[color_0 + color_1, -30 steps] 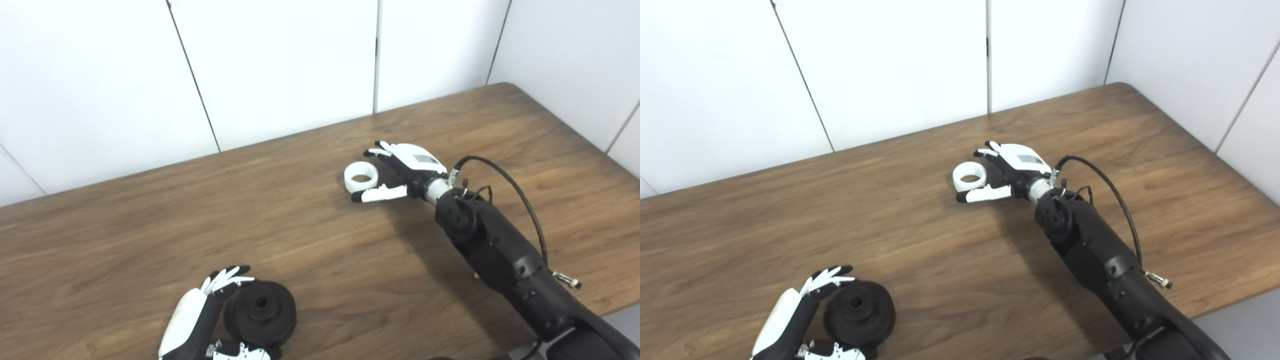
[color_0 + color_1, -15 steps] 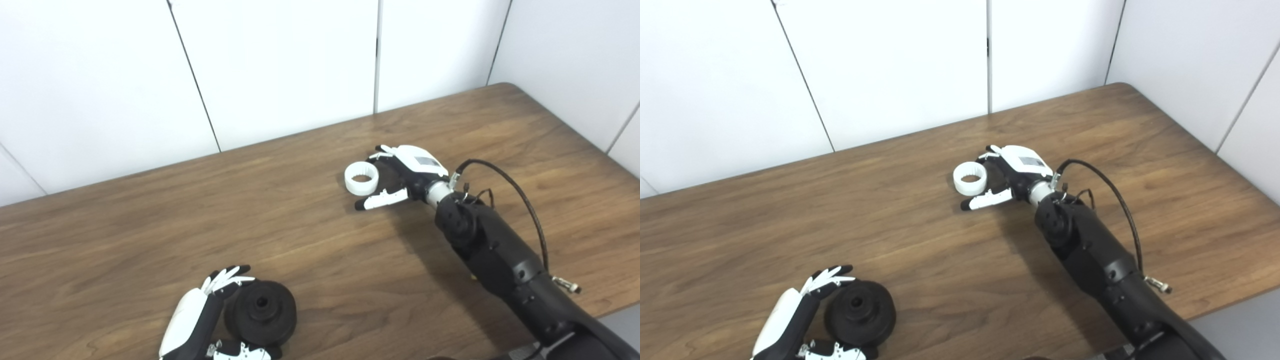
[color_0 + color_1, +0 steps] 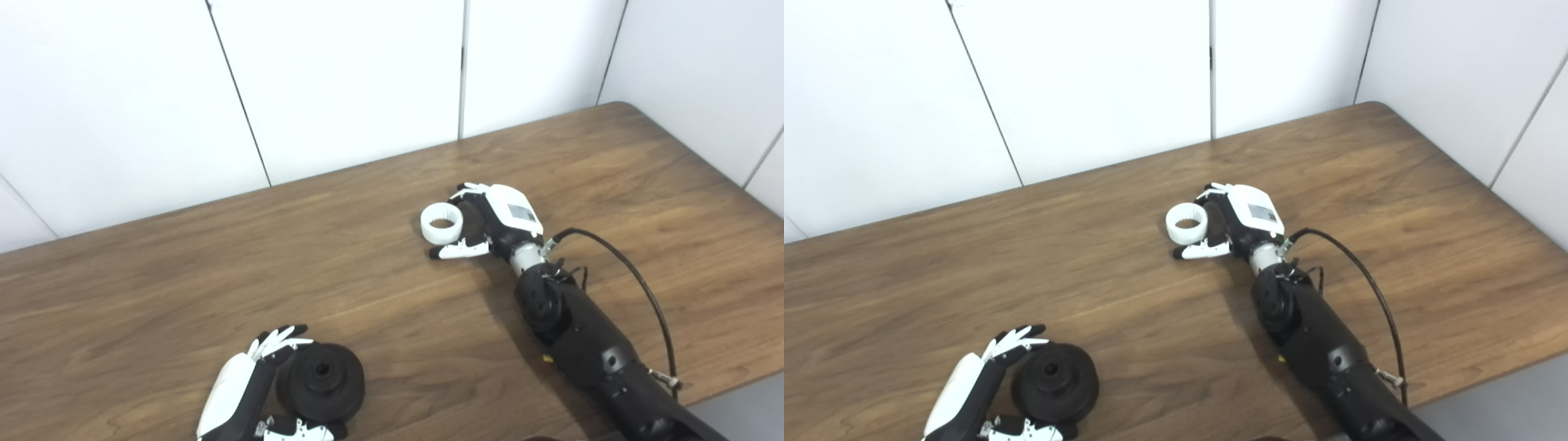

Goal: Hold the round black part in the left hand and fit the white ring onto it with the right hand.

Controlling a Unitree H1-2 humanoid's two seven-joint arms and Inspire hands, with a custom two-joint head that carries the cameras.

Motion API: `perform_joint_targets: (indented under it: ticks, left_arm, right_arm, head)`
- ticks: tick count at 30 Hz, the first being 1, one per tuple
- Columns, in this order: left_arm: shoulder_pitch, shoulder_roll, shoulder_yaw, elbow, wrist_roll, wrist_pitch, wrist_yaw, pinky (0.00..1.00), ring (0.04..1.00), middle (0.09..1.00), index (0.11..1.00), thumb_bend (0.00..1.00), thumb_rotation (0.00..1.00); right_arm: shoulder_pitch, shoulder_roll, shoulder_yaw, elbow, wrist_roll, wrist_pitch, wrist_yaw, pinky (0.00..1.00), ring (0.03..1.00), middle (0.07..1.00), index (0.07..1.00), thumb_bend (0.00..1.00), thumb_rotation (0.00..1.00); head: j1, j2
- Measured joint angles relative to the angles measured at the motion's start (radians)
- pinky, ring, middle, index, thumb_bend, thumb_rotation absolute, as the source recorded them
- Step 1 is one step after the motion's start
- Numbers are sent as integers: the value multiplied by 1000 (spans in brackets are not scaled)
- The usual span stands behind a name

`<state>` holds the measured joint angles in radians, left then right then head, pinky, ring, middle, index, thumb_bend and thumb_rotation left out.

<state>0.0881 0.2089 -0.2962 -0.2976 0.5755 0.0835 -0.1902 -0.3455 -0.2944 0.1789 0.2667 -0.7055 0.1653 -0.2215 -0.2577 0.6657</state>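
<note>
The round black plastic part [image 3: 321,382] is cupped on the brown wooden table [image 3: 184,275] by the left hand [image 3: 245,392]. The toothed white plastic ring [image 3: 441,223] is flanked by the right hand [image 3: 490,220], fingers spread, unclamped.

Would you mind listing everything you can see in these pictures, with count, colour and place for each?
white ring: one, white, toothed inside, lying on the table toward the far middle, beside the right hand.
round black part: one, black, with a centre hole, at the near left of the table, cupped by the left hand.
table: one, brown wood grain, filling the lower part of the view.
wall panels: white, behind the table.
cable: one, black, looping beside the right forearm.
left hand: one, white and black, fingers around the black part's rim.
right hand: one, white and black, fingers apart beside the ring, not gripping it.
</note>
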Motion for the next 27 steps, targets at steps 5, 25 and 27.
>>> perform_joint_targets:
  ticks: [5,25,27]
  left_arm:
    - [0,-1,0,0,1,0,0,1000,959,905,578,871,187]
    - [0,-4,1,-1,3,1,-2,1000,955,904,573,871,188]
    - [0,-4,1,-1,3,1,-2,1000,955,904,573,869,188]
  right_arm:
    - [0,2,0,21,13,-29,-32,913,881,850,625,719,360]
    - [-5,11,0,33,20,-131,-123,904,848,784,485,512,143]
    - [-5,11,1,33,15,-135,-128,901,845,783,484,512,144]
  head:
    - [5,6]
    - [8,14]
    - [8,14]
